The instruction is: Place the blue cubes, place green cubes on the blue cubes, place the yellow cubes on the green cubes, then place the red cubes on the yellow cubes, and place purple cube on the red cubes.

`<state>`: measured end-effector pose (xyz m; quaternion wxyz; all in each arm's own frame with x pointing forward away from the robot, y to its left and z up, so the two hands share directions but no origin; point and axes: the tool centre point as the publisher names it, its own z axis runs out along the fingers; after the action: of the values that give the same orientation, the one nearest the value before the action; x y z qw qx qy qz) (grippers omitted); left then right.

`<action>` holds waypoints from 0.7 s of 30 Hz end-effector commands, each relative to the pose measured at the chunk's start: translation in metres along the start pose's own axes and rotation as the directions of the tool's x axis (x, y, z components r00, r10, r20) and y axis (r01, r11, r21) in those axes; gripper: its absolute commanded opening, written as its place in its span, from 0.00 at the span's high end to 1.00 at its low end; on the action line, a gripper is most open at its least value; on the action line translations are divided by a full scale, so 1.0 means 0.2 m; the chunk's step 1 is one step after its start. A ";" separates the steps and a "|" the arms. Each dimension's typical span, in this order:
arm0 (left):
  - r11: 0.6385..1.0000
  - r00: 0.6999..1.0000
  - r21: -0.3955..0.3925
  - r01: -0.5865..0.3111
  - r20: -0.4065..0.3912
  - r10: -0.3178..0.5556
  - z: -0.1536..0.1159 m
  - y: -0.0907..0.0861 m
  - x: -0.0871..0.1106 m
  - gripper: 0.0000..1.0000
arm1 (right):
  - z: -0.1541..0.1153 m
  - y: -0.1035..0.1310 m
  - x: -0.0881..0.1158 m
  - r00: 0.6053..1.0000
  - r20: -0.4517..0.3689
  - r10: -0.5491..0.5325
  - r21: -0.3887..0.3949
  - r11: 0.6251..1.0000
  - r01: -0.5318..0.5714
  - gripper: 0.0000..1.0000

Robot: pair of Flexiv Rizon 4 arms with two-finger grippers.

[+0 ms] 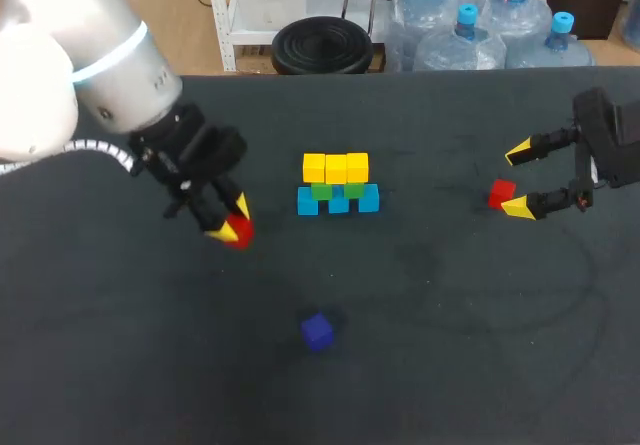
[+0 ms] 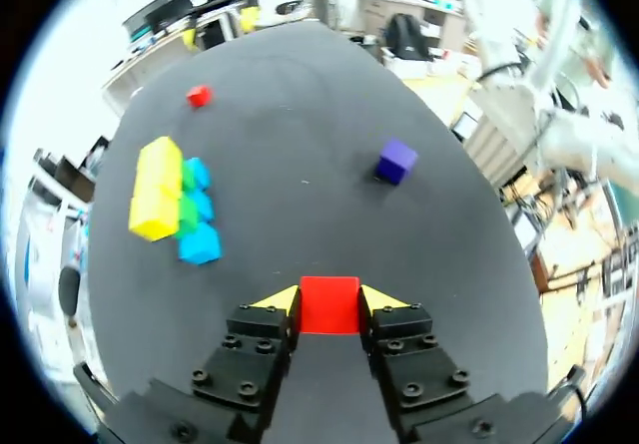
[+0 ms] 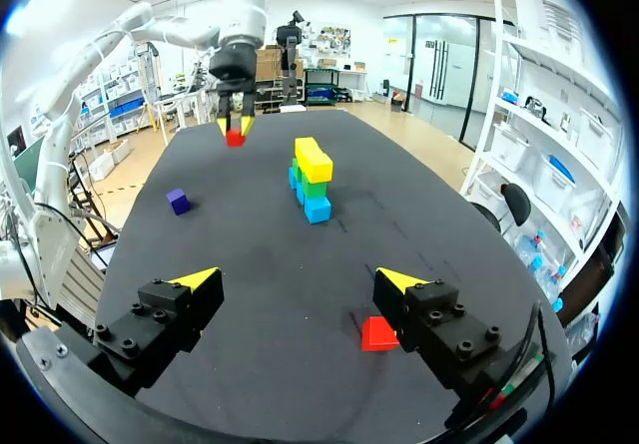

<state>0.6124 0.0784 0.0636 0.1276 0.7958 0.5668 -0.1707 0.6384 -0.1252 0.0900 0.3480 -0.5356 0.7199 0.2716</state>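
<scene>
Purple cube (image 1: 317,331) nearest, alone, front-centre. L claw (image 1: 232,223) clamped on red cube (image 1: 238,231), left of stack. Stack (image 1: 338,185) mid-table: 3 blue, 2 green, 3 yellow on top. 2nd red cube (image 1: 501,194) on table by R claw (image 1: 520,179) fingertip, claw wide open.

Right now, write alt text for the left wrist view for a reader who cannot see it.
The left end effector is shut on a red cube over the dark table. Ahead of it stands a layered stack of blue cubes, green cubes and yellow cubes, with a purple cube apart from it and a second red cube beyond the stack.
</scene>
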 end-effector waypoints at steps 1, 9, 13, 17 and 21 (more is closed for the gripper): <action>0.998 0.999 -0.054 0.036 -0.015 -0.037 -0.11 -0.02 -0.04 1.00 | 0.00 0.00 0.00 1.000 0.002 -0.001 0.000 1.000 0.001 0.00; 0.987 0.997 -0.148 0.069 -0.034 -0.075 -0.27 0.06 -0.11 1.00 | 0.00 0.00 0.00 1.000 0.002 -0.001 0.000 1.000 0.001 0.00; 0.984 0.997 -0.166 0.062 -0.026 -0.067 -0.31 0.13 -0.15 1.00 | 0.00 0.00 0.00 1.000 0.002 -0.001 0.000 1.000 0.001 0.00; 0.981 0.998 -0.184 0.062 -0.011 -0.065 -0.33 0.21 -0.20 1.00 | 0.00 0.00 0.00 1.000 0.002 -0.001 0.000 1.000 0.001 0.00; 0.976 0.996 -0.199 0.087 0.016 -0.085 -0.34 0.30 -0.23 1.00 | 0.00 0.00 0.00 1.000 0.002 -0.001 0.000 1.000 0.001 0.00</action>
<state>0.6506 0.0533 0.1470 0.2086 0.7518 0.6145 -0.1165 0.6383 -0.1252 0.0900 0.3480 -0.5356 0.7199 0.2716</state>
